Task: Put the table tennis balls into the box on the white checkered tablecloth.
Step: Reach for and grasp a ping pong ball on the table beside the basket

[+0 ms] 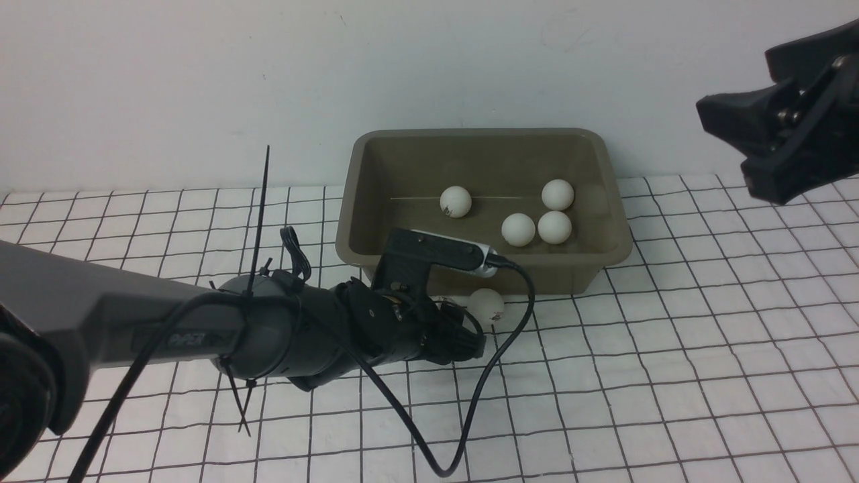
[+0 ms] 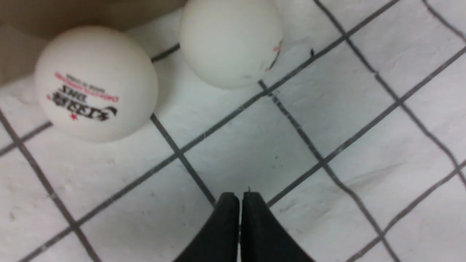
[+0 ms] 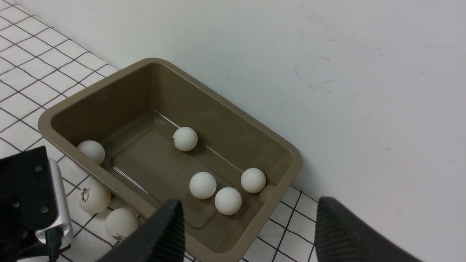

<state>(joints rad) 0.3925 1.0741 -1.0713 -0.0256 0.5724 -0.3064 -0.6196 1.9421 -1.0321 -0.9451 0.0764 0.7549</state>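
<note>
Pinched shut on nothing, the left gripper [image 2: 240, 199] aims at the plainer ball [image 2: 231, 42] just ahead on the white checkered tablecloth [image 2: 364, 120] (the printed ball [image 2: 96, 83] sits beside it, both just beside the box [image 2: 54, 16]); the right gripper [image 3: 249, 207], open and empty, hangs well apart.

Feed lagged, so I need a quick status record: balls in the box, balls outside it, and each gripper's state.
in box: five balls
outside: two loose balls on the tablecloth, beside the box's near wall
left gripper: shut, empty, tips low near the loose balls
right gripper: open, empty, raised
left to do: the two loose balls
</note>
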